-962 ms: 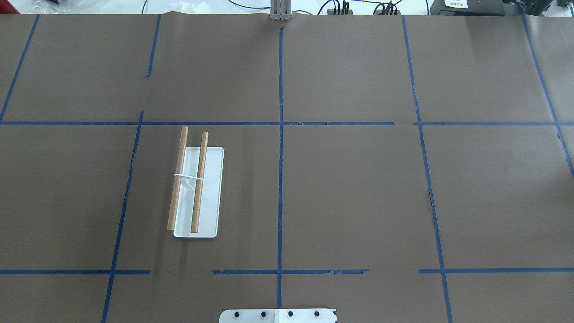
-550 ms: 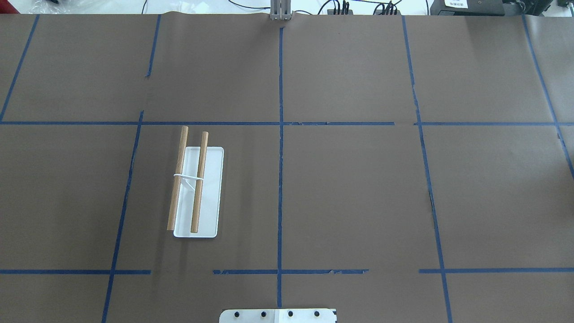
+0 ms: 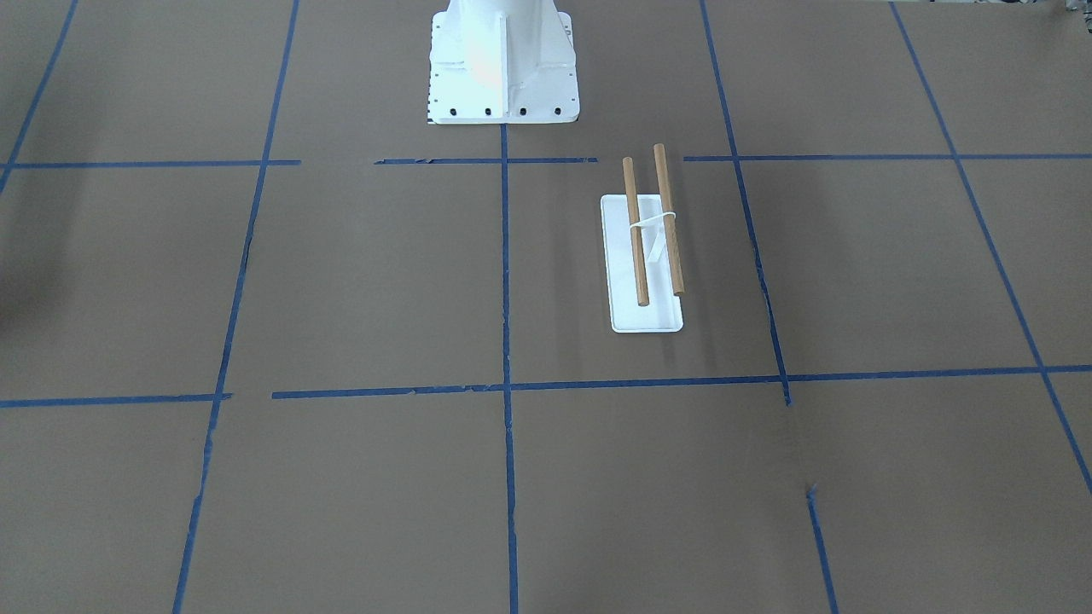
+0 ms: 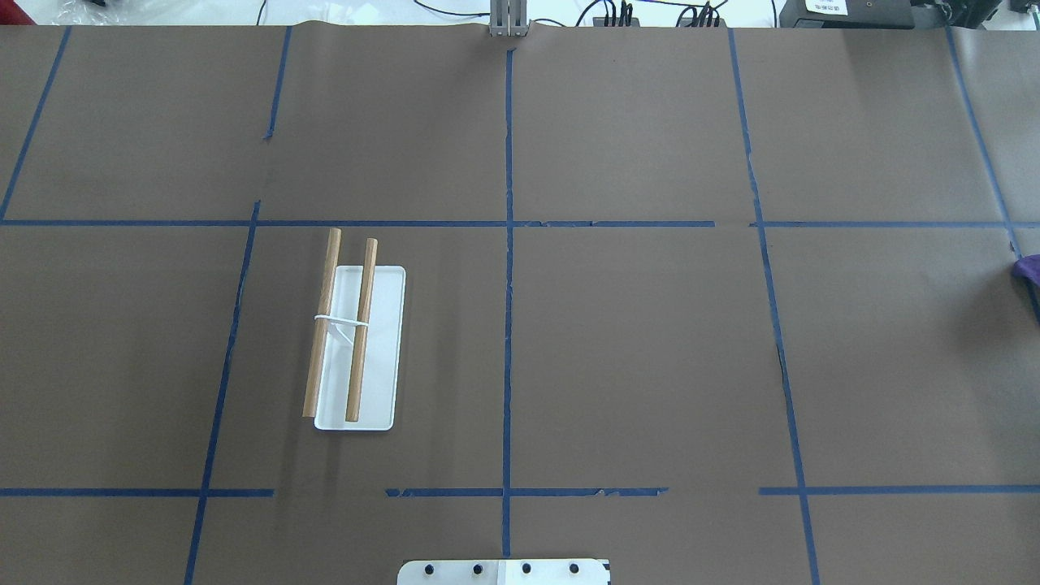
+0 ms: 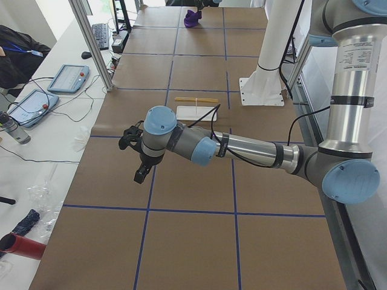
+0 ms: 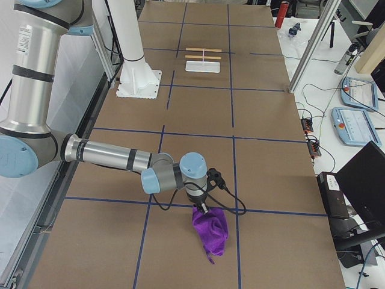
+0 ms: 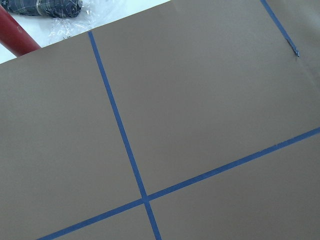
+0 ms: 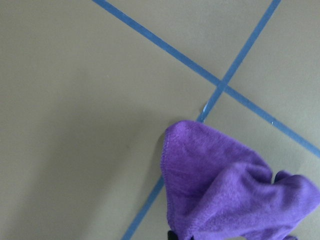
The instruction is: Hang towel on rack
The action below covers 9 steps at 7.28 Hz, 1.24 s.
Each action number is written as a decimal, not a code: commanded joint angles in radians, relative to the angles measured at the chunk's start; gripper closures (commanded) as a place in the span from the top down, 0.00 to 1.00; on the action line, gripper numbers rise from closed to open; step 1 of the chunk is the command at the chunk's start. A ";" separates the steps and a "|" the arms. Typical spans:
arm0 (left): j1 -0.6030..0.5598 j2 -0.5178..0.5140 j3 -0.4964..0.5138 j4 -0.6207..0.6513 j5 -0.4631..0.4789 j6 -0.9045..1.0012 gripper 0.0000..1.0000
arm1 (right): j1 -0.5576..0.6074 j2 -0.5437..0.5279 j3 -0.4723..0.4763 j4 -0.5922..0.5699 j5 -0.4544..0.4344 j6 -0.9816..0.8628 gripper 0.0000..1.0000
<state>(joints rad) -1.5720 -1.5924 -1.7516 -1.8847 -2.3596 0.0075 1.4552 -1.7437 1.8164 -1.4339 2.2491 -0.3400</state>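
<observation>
The rack [image 4: 382, 349] stands left of the table's centre: a white base with two wooden dowels [image 4: 361, 325]. It also shows in the front view [image 3: 618, 273] and both side views [image 5: 196, 112] [image 6: 203, 65]. The purple towel [image 6: 210, 232] hangs from my right gripper [image 6: 203, 206] far out on the table's right end. In the right wrist view the towel [image 8: 225, 185] hangs bunched from the finger end, above the paper. Its edge shows in the overhead view [image 4: 1028, 268]. My left gripper [image 5: 139, 176] hovers over the table's left end; I cannot tell if it is open or shut.
The white robot pedestal [image 3: 503, 68] stands at the table's near-robot edge. A red bottle [image 7: 15, 32] and plastic wrap lie just off the far edge, near the left end. An aluminium post [image 5: 91, 42] stands at the far edge. Blue tape lines cross the brown paper.
The towel's purple edge has come into the overhead view at the right edge. The rack has not moved.
</observation>
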 commanded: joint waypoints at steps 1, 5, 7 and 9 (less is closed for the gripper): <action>0.036 -0.006 -0.028 -0.037 -0.004 -0.047 1.00 | 0.025 0.134 0.197 -0.306 0.003 -0.010 0.00; 0.234 -0.176 -0.054 -0.024 0.000 -0.427 1.00 | -0.131 0.358 0.285 -0.313 0.027 -0.013 0.00; 0.356 -0.289 -0.052 -0.022 0.003 -0.719 1.00 | -0.221 0.434 0.287 -0.316 0.047 0.004 0.00; 0.513 -0.420 -0.051 -0.024 0.010 -1.162 1.00 | -0.310 0.493 0.282 -0.316 0.043 0.015 0.00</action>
<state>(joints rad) -1.1648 -1.9269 -1.8034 -1.9070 -2.3553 -0.8596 1.2048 -1.2927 2.1011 -1.7503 2.2930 -0.3338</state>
